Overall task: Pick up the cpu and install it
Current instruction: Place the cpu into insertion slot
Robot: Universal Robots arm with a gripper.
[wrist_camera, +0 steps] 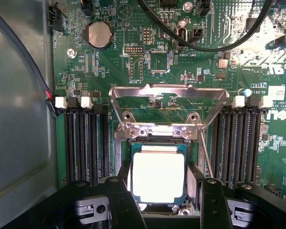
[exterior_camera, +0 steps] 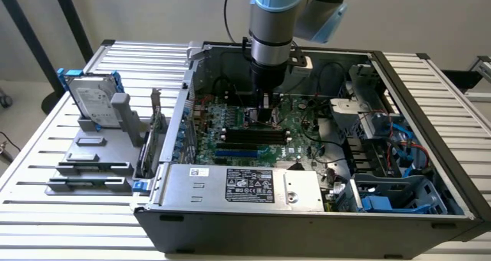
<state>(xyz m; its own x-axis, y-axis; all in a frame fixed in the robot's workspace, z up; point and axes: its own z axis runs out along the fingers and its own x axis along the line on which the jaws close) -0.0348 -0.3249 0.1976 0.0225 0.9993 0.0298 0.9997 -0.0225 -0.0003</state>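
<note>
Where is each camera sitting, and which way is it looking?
Exterior view: off the arm, higher than the open computer case, looking down into it; the robot's arm reaches in, with the pincer low over the boards.
Wrist view: on the wrist, facing the green motherboard; the pincer sits on either side of the cpu.
Shared: both views show the pincer and the motherboard.

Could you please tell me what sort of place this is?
Likely a robotic PC-assembly workbench: an open computer case on a slatted metal table, with a robot arm over its motherboard.
</note>
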